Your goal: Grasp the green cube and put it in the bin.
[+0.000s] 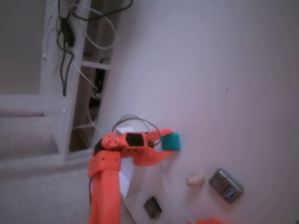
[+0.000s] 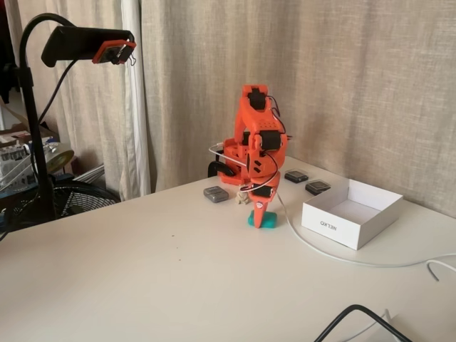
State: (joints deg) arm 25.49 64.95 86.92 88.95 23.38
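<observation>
The green cube (image 1: 173,141) (image 2: 265,221) is a small teal block resting on the white table. My orange gripper (image 1: 169,143) (image 2: 261,216) points down onto it, one finger against each side, so it looks shut on the cube. In a fixed view the bin (image 2: 335,222), a white open-topped box, stands just right of the cube and has nothing inside. In a fixed view from above, the white shape (image 1: 132,179) under the arm seems to be part of the bin, mostly hidden.
A grey gadget (image 1: 225,185) (image 2: 216,194), a beige lump (image 1: 195,178) and two black gadgets (image 2: 296,176) (image 2: 318,187) lie around the arm. A white cable (image 2: 356,261) crosses the table in front of the bin. A shelf frame with cables (image 1: 70,70) stands beyond the table edge.
</observation>
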